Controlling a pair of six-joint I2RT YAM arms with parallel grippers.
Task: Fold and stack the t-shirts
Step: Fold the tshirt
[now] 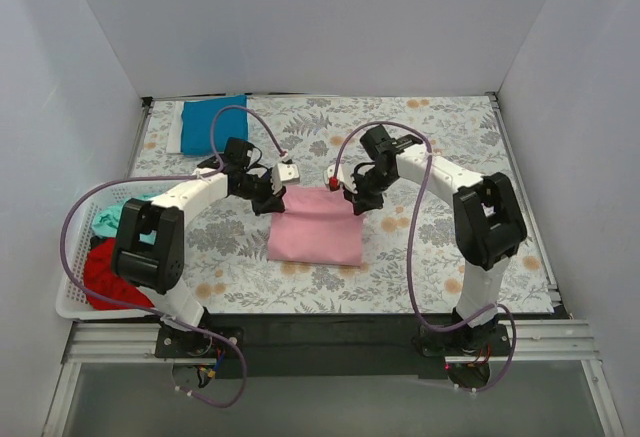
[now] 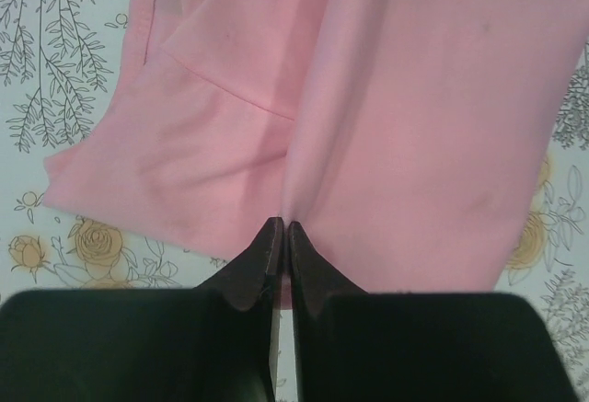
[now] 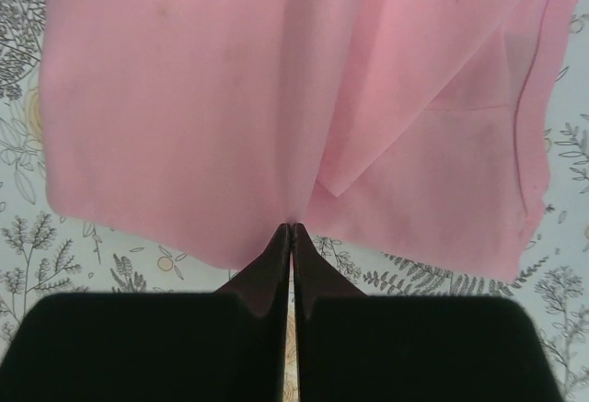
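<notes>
Two pinches held the pink t-shirt [image 1: 318, 229], lying central on the table [image 1: 450, 147]: left gripper [image 2: 282, 233] and right gripper [image 3: 291, 233] each clamped one side of it. Folding seemed underway; next, both should draw the cloth evenly nearward.

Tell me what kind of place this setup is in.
Probably a lab test booth for robot laundry folding, not a home: plain white walls box in a floral-clothed table, with a white basket of clothes at its left edge and a pink t-shirt in the middle.
</notes>
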